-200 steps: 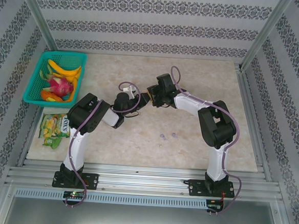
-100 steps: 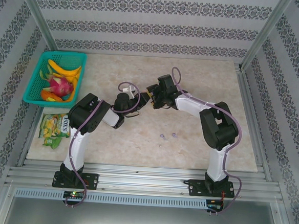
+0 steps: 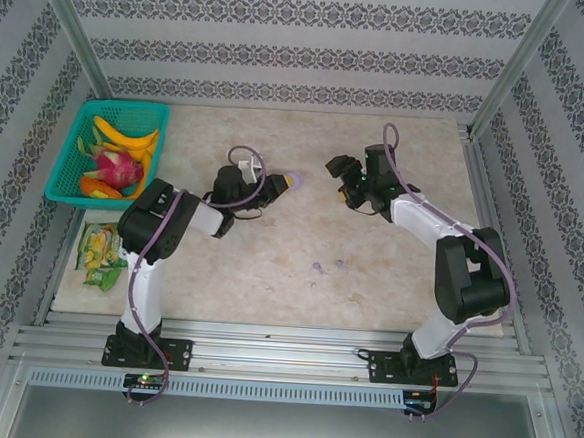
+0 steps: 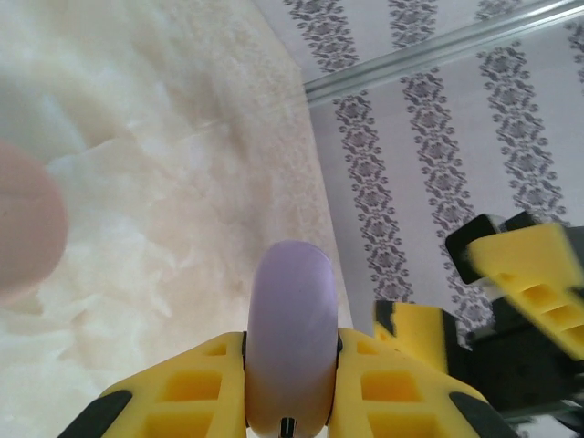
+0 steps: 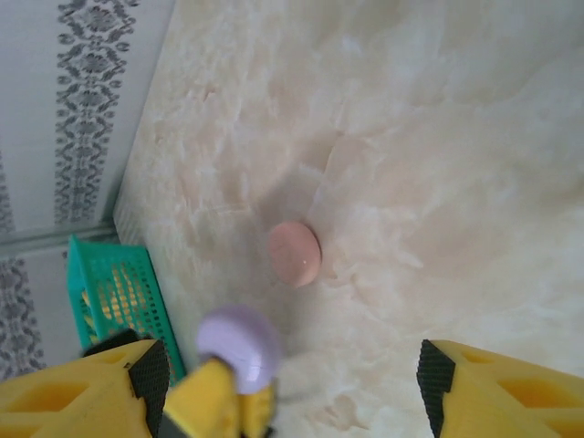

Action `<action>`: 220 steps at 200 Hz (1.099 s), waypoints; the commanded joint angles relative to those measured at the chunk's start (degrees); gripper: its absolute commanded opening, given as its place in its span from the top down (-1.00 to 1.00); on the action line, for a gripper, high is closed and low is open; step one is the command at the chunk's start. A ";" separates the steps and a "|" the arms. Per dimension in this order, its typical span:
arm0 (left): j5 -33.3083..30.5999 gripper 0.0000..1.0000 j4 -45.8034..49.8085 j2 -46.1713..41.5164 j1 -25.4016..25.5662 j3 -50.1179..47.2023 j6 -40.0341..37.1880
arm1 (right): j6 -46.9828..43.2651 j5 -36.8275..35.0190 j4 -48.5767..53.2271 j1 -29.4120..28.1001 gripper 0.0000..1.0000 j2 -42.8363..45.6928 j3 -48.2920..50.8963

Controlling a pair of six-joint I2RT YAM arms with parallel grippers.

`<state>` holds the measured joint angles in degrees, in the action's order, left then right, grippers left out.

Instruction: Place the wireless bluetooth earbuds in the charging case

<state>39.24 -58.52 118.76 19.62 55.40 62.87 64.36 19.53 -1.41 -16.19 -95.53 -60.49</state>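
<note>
My left gripper (image 4: 290, 356) is shut on a round light purple charging case (image 4: 290, 319), held on edge between the yellow fingers. In the top view that case (image 3: 292, 180) sticks out of the left gripper (image 3: 277, 185) over the middle of the mat. My right gripper (image 3: 342, 176) hangs open a short way to its right, with nothing between its fingers. The right wrist view shows the purple case (image 5: 240, 345) in the left gripper's tips, below the open right gripper (image 5: 290, 381). Two tiny purple earbuds (image 3: 317, 267) (image 3: 340, 263) lie on the mat nearer the arm bases.
A pale pink round case (image 5: 294, 253) lies flat on the marble-patterned mat (image 3: 388, 276), beyond the purple one. A green basket (image 3: 77, 134) of fruit stands at the far left, with a snack packet (image 3: 104, 248) in front of it. Patterned walls enclose the table.
The right gripper has opened and swung away to the right. The left gripper has closed on the purple case and shifted a little farther out over the mat.
</note>
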 commanded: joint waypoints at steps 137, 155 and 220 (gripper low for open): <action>18.57 0.88 32.48 -15.63 -1.76 8.56 -21.35 | -24.64 20.39 -18.45 -3.92 -0.39 2.76 5.55; 18.78 0.88 33.15 -15.99 -1.77 8.72 -21.72 | -24.08 20.11 -18.89 -4.12 -0.37 1.45 4.99; 19.83 0.94 32.62 -17.09 -1.70 8.24 -21.56 | -21.12 19.25 -22.65 -2.80 -0.28 -2.44 6.24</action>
<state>56.93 -25.82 104.27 18.09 62.28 42.44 41.67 38.92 -20.05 -19.70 -96.40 -54.26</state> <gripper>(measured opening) 0.212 0.649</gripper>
